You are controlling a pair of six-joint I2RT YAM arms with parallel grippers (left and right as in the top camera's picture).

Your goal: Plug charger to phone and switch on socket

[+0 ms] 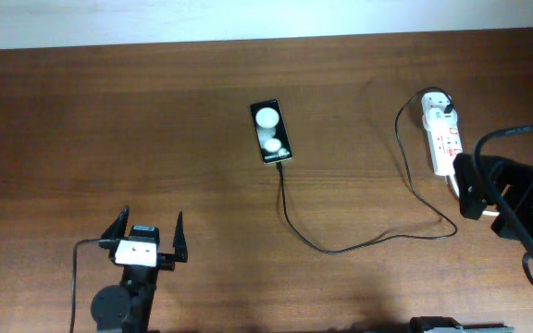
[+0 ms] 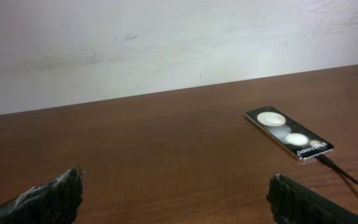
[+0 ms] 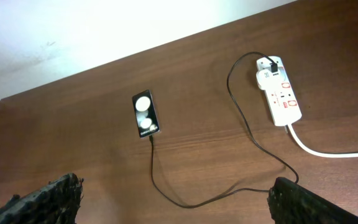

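The phone [image 1: 269,132] lies flat mid-table, two white round patches on its face. It also shows in the left wrist view [image 2: 289,134] and the right wrist view [image 3: 145,114]. The charger cable [image 1: 340,249] has its tip at the phone's near end and loops right and up to the white plug [image 1: 442,104], which sits in the far end of the socket [image 1: 445,141]. My left gripper [image 1: 146,233] is open and empty at the front left, well short of the phone. My right gripper [image 1: 464,188] is open and empty, raised just in front of the socket [image 3: 281,99].
The socket's thick white cord [image 3: 328,152] runs off to the right under my right arm. The cable loop [image 3: 185,202] lies between my right fingers in the wrist view. A pale wall edges the table's far side.
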